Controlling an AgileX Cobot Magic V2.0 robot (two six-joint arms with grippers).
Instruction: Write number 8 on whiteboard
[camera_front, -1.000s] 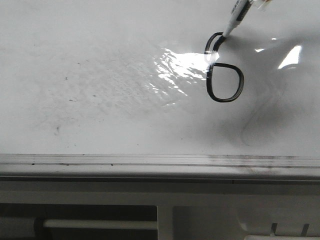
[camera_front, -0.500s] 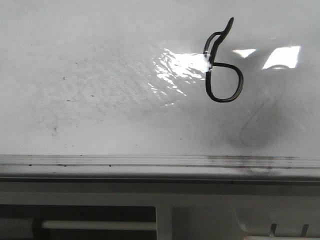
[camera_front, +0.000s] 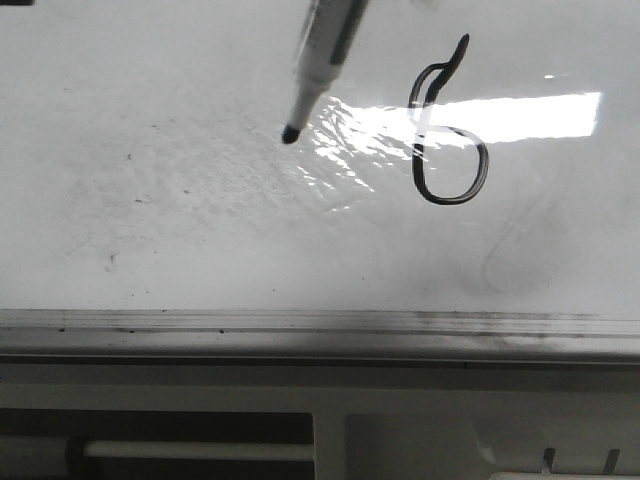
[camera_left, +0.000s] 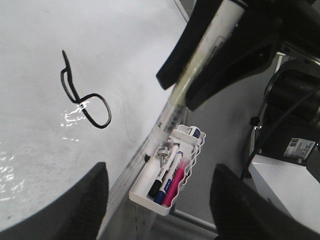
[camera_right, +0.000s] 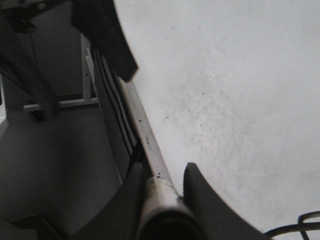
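The number 8 (camera_front: 447, 140) is a black figure with a narrow slanted upper loop and a rounder lower loop, on the right part of the whiteboard (camera_front: 180, 220). It also shows in the left wrist view (camera_left: 86, 97). My right gripper (camera_right: 164, 172) is shut on a white marker (camera_front: 318, 62), whose black tip is over the board left of the figure. I cannot tell whether the tip touches. The left wrist view shows that gripper (camera_left: 220, 60) holding the marker (camera_left: 200, 60). My left gripper (camera_left: 160, 170) is open and empty, off the board's edge.
The board's metal-edged frame (camera_front: 320, 325) runs along its near side. A white holder (camera_left: 150, 192) on the board's edge carries black, blue and pink markers. A white shelf with slots (camera_front: 480, 440) lies below the frame. A bright reflection (camera_front: 520, 112) crosses the figure.
The marker finished the figure's upper tail, left the front view, then came back in to the left of the figure. The light reflection has widened across the figure.
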